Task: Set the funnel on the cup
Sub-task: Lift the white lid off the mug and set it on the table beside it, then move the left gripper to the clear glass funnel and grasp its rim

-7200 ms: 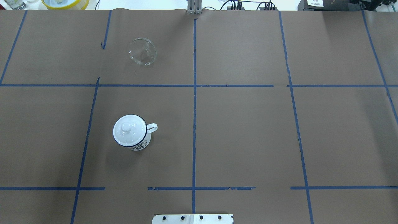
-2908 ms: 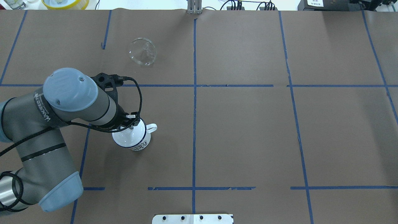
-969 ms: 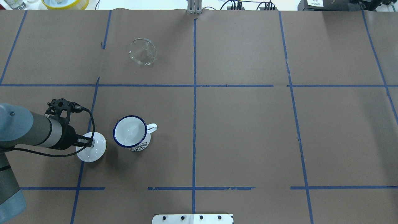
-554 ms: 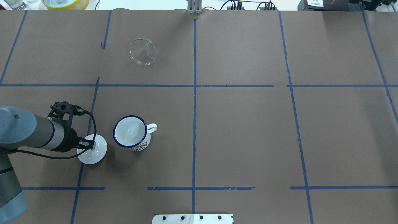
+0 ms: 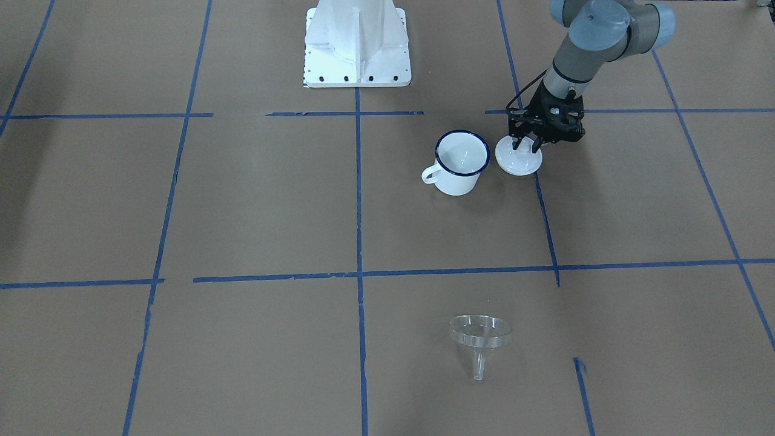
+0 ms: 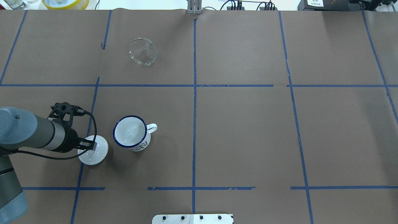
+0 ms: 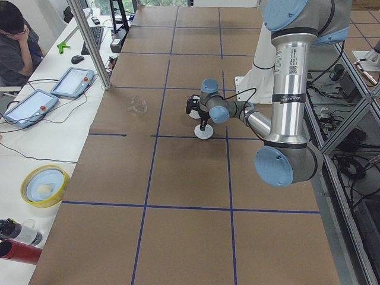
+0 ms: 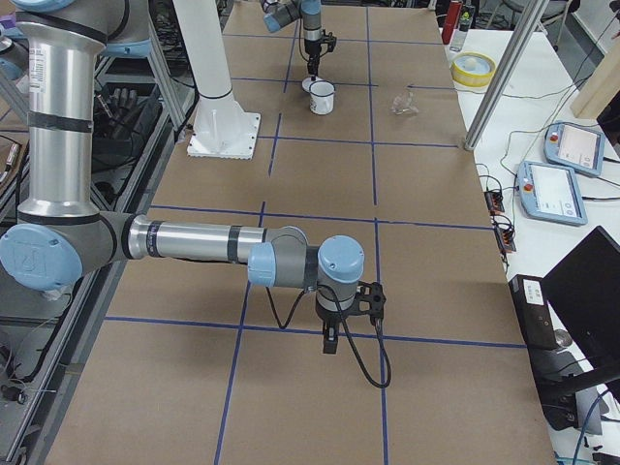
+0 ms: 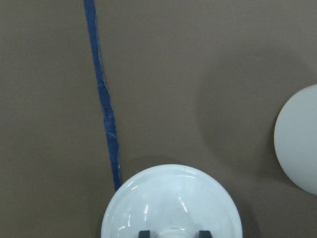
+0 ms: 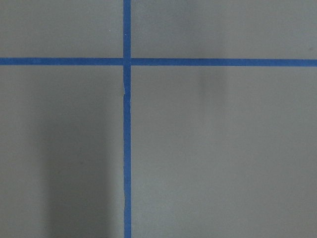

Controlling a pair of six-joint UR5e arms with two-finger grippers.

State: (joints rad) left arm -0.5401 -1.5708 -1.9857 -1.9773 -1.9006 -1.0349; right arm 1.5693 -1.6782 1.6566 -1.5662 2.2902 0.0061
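Note:
The clear funnel (image 6: pixel 142 51) lies on its side at the far left-middle of the table, also in the front view (image 5: pixel 480 336). The white cup (image 6: pixel 130 132) with a blue rim stands open, handle to the right (image 5: pixel 461 162). My left gripper (image 6: pixel 90 144) is opening around the knob of the round white lid (image 6: pixel 94 152), which is low at the table just left of the cup (image 5: pixel 519 160). The left wrist view shows the lid (image 9: pixel 168 203) and the cup's edge (image 9: pixel 299 144). My right gripper (image 8: pixel 329 344) hangs over bare paper far off; I cannot tell its state.
The robot's white base plate (image 5: pixel 357 42) is at the table's near edge. A metal post (image 7: pixel 92 44), tablets (image 7: pixel 71 80) and a yellow bowl (image 6: pixel 65 3) sit along the far side. Blue tape lines (image 6: pixel 194 93) cross the brown paper.
The left arm lifted the lid off the cup and carried it left. In the last second the lid shifted slightly right and toward the robot, settling lower beside the cup.

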